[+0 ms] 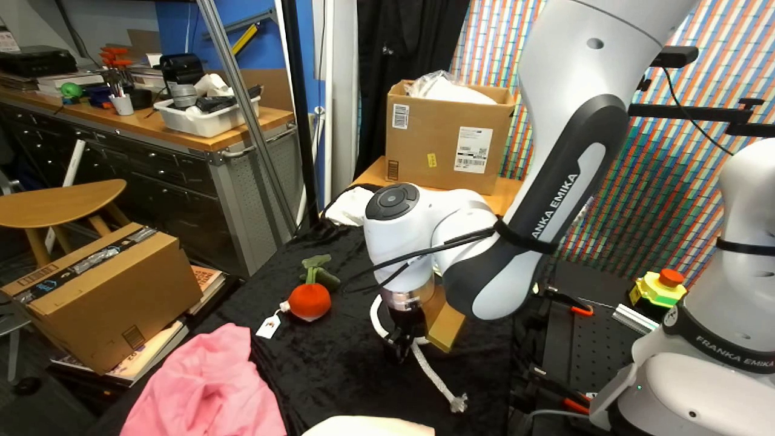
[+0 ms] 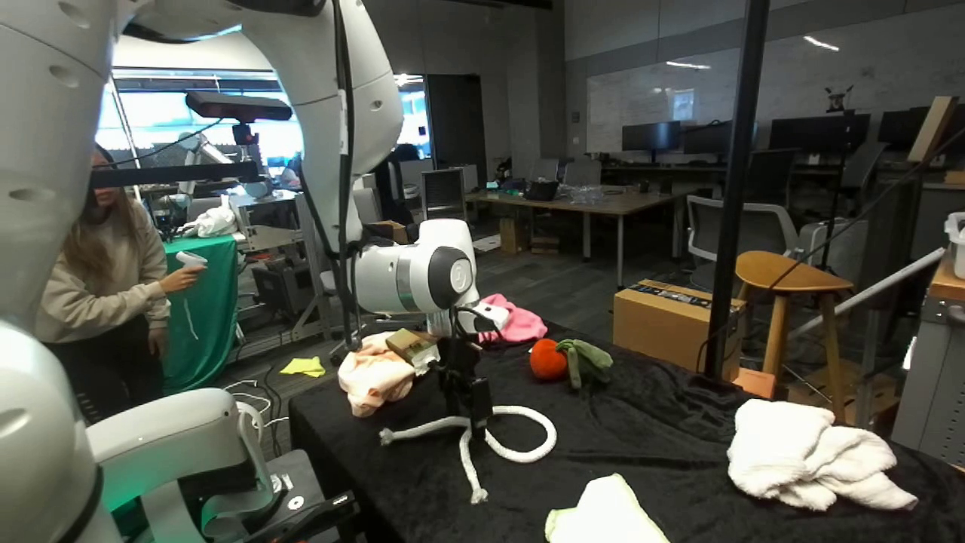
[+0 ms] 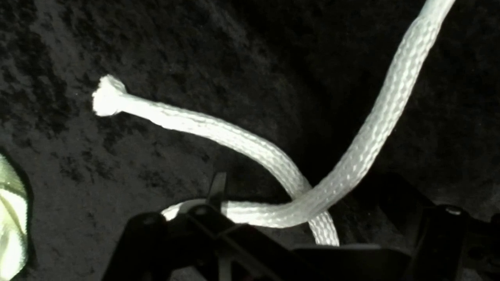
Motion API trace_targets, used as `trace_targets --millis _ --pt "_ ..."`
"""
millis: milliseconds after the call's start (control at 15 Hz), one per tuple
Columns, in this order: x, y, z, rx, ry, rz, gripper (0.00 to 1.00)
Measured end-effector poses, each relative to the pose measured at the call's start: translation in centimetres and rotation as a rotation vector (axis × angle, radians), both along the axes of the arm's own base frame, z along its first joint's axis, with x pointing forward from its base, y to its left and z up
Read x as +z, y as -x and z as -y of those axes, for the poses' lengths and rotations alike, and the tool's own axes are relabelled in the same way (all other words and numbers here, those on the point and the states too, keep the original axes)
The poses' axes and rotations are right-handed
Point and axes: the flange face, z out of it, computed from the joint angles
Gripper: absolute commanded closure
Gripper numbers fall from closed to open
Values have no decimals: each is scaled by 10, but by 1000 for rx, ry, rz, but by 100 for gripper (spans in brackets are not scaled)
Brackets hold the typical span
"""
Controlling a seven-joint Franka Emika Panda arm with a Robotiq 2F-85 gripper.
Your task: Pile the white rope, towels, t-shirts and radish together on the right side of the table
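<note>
Gripper [image 1: 396, 351] wide, unloaded, at the white rope [image 3: 375, 132]. Risk: a one-strand pinch could leave the frayed end [image 3: 110, 96], wrist view's ten o'clock, trailing.

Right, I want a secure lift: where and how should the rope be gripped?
Probably where the rope crosses itself, from above: it lies low on the table, two strands meet there, and the open pincer seems to straddle that spot.

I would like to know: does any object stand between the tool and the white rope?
Nothing visible does. In the wrist view, the open tool is right at the white rope; whether they touch, I cannot tell. A pale greenish cloth shows at the left edge, apart from the rope.
</note>
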Motion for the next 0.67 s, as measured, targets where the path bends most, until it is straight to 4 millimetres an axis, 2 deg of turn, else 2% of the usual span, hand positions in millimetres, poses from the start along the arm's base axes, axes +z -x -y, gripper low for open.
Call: trace_targets --millis 667 --pt "0 -8 10 -33 -7 12 0"
